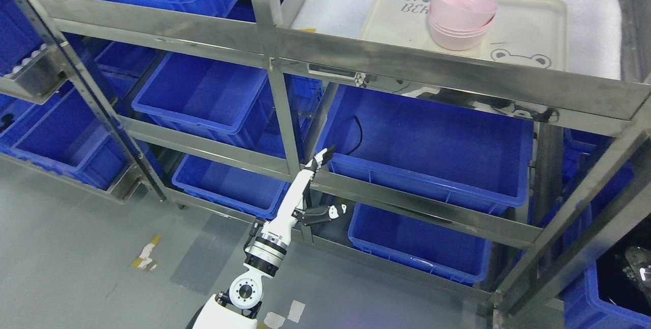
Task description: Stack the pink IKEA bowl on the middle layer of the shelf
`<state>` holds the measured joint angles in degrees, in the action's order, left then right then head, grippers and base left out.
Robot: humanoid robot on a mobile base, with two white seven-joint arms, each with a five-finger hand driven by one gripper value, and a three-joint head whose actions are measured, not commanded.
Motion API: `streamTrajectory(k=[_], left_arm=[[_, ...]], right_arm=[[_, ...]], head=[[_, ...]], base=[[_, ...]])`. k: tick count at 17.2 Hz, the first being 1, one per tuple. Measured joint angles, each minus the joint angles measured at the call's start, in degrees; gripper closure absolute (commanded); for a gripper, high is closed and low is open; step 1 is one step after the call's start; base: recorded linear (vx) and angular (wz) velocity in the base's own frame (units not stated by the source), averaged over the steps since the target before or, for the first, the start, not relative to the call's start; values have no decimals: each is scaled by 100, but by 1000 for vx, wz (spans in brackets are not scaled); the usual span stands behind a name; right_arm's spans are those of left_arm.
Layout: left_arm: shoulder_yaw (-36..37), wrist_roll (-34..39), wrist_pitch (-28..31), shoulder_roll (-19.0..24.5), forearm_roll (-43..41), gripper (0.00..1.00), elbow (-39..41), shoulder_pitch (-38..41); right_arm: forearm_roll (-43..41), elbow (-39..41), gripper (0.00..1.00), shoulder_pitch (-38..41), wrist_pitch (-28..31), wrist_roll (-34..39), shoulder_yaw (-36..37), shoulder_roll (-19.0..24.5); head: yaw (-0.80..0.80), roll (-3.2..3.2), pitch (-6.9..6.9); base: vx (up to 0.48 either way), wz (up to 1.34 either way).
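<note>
Left hand (310,186) is empty, fingers stretched out flat and loose, held out level in front of the shelf frame (437,72). The pink bowls (461,16) sit nested well above and to its right on a cream tray (529,29), looks like stacking's done.

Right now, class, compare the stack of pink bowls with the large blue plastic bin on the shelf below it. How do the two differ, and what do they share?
The stack of pink bowls is round and small; the large blue plastic bin is rectangular and much bigger. The bowls sit on a cream tray on the upper level; the bin sits on the level beneath. The bowls are nested together; the bin stands singly. Both open upward.
</note>
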<state>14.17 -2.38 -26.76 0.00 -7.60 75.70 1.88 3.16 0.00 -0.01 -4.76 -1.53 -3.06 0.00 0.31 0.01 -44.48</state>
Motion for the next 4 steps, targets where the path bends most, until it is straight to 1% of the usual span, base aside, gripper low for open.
streamTrajectory(k=[2, 4], left_arm=[[-70, -35, 82, 0, 179, 4, -28, 7], [-97, -388, 112, 0, 386, 4, -50, -30]], right_arm=[[0, 0, 0, 0, 0, 0, 0, 0], [0, 0, 0, 0, 0, 0, 0, 0]], head=[[0, 0, 0], [0, 0, 0]], base=[[-74, 397], [-53, 250]])
